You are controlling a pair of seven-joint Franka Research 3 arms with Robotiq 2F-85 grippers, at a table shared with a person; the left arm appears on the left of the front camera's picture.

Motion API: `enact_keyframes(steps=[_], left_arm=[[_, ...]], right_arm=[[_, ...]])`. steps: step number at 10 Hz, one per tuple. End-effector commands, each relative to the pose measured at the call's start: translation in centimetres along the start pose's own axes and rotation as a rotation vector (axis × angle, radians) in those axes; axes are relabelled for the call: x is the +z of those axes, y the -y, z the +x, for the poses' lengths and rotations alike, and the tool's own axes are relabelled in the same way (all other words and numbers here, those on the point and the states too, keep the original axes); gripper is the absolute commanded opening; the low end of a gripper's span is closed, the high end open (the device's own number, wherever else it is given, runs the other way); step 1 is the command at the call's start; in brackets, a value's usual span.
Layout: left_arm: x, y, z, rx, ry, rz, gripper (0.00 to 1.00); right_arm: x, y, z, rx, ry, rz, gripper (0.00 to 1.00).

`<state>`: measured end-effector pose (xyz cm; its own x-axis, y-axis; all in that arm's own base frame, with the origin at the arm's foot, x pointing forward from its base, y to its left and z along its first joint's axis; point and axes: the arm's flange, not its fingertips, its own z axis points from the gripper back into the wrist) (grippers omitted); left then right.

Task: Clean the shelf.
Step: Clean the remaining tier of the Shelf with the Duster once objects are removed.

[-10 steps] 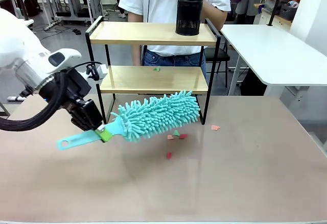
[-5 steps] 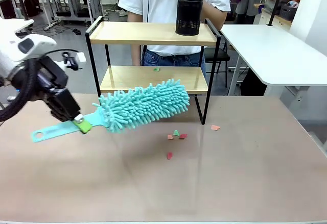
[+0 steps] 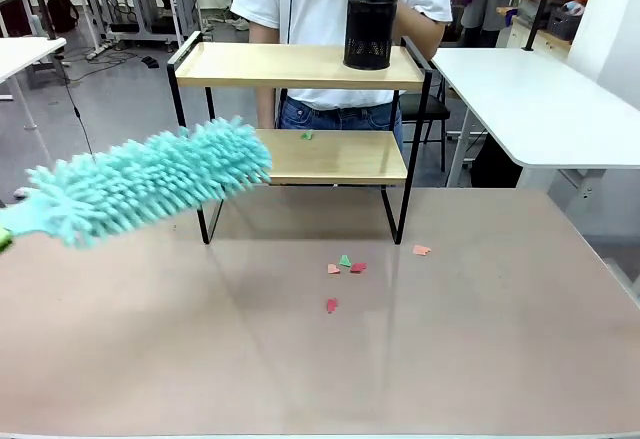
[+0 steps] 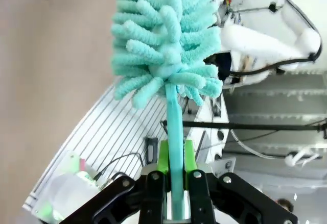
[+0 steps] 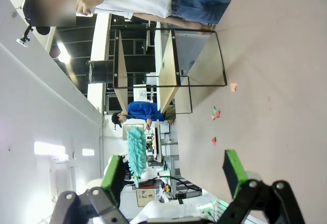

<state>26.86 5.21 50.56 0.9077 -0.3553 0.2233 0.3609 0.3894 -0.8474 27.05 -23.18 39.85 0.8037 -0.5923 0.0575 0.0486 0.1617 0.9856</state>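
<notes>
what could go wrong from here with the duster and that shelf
1. The black mesh cup stands on the top board of the shelf; a sweep of the duster along that board could knock it over.
2. The left gripper is shut on the thin handle alone, so the long head may twist in the grip when pressed on a board.
3. The green scrap lies near the lower board's far edge; a sweep may miss it or push it off the back.

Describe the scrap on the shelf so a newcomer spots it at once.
Find the two-tier shelf at the far side of the table. On its lower board, near the back, lies a tiny green scrap; the other scraps lie on the table in front.
</notes>
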Motion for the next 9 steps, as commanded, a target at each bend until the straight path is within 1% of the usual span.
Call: enact_keyframes(steps=[1,3,4,5,6,9], left_arm=[[1.1,-1.3,-0.6,0.023,0.119,-0.004,0.12],[2.9,-2.5,-2.1,0.098,0.221,0.007,0.12],[3.6,-3.1,-3.1,0.107,0.269,-0.017,0.12],[3.9,-3.4,-3.4,0.121,0.279,-0.052,0.12],[3.8,-3.0,-2.7,0.105,0.204,0.022,0.12],[3.8,-3.0,-2.7,0.105,0.204,0.022,0.12]], right_arm=[[0.1,-0.2,0.0,0.014,-0.004,0.007,1.00],[0.1,-0.2,0.0,0.014,-0.004,0.007,1.00],[0.1,-0.2,0.0,0.014,-0.004,0.007,1.00],[0.1,-0.2,0.0,0.014,-0.004,0.007,1.00],[0.1,-0.2,0.0,0.014,-0.004,0.007,1.00],[0.1,-0.2,0.0,0.014,-0.004,0.007,1.00]])
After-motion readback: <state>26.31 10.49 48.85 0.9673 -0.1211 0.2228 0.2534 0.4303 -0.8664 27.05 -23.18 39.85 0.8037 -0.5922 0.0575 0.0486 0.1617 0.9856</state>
